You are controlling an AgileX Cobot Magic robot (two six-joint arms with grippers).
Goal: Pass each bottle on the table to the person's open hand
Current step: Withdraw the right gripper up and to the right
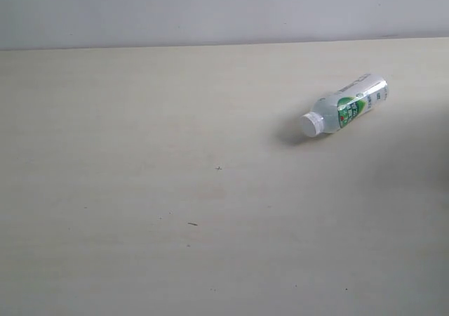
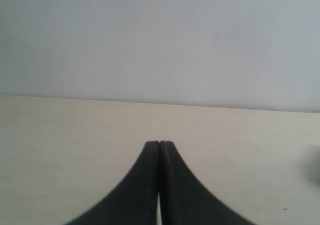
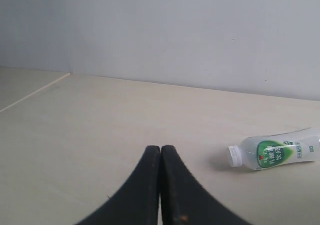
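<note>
While the clear white-capped bottle (image 1: 345, 110) lies on its side at the far right of the table (image 1: 140, 189), cap toward the near left, the left gripper (image 2: 159, 144) grips nothing, jaws pressed together; the right gripper (image 3: 160, 148) likewise has jaws touching, empty.

We see our right gripper (image 3: 160, 148), two black fingers (image 3: 145, 185) pressed together, at the bottom centre of the frame. At lower right, a clear white-capped bottle (image 3: 274, 155) lies on its side on the beige table (image 3: 90, 120).
</note>
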